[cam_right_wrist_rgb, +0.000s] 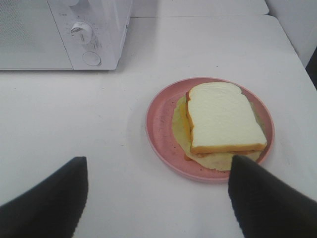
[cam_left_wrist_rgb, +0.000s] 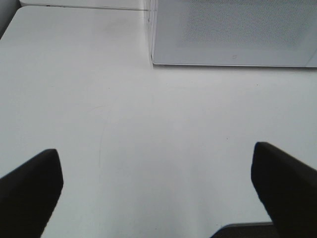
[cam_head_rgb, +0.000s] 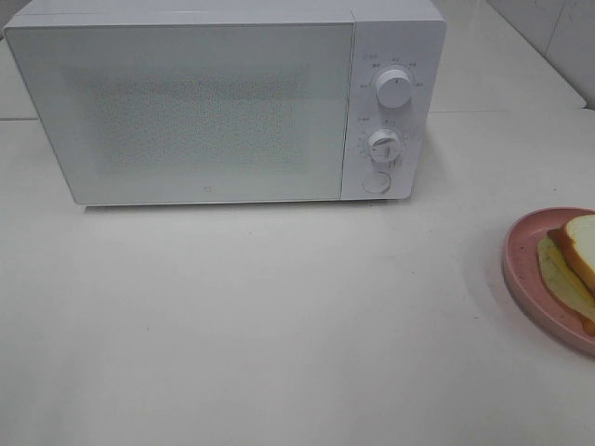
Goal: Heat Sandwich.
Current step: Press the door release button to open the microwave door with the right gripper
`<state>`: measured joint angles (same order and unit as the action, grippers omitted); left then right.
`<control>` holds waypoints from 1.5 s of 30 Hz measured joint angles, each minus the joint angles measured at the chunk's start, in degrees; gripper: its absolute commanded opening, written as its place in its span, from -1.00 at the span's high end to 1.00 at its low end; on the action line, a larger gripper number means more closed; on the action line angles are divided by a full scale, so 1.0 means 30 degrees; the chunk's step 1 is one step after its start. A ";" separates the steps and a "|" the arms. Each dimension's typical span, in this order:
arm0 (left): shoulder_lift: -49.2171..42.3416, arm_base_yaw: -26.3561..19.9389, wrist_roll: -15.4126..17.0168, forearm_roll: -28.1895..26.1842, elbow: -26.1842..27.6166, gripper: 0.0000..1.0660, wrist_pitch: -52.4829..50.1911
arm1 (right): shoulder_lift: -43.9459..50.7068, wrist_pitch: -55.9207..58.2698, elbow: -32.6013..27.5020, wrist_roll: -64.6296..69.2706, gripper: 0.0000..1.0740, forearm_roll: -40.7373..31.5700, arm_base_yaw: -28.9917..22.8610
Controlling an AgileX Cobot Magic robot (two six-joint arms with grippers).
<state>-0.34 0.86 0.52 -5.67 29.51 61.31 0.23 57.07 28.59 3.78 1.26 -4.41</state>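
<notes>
The sandwich lies on a pink plate on the bench, beside the shut microwave. The left end effector and right end effector are both spread, empty.

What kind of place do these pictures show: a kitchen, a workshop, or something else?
Probably a kitchen corner or a kitchen-like test bench; I cannot tell which. A white microwave with its door shut stands on a plain white table, and a sandwich lies on a pink plate nearby.
</notes>
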 measured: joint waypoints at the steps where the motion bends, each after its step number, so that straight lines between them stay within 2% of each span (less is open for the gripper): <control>1: 0.0000 0.0000 0.0000 0.0000 0.0000 -0.84 0.0000 | 0.0000 0.0000 0.0000 0.0000 -0.40 0.0000 0.0000; 24: 0.0000 0.0000 0.0000 0.0000 0.0000 -0.84 0.0000 | -0.0325 -0.0401 0.0267 0.0038 -0.40 -0.0019 0.0000; 45: 0.0000 0.0000 0.0000 0.0000 0.0000 -0.84 0.0000 | -0.7277 -0.7372 0.0382 0.0057 -0.40 -0.0038 0.0000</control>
<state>-0.34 0.86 0.52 -5.67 29.51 61.31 -21.60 34.95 29.74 3.95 1.15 -4.41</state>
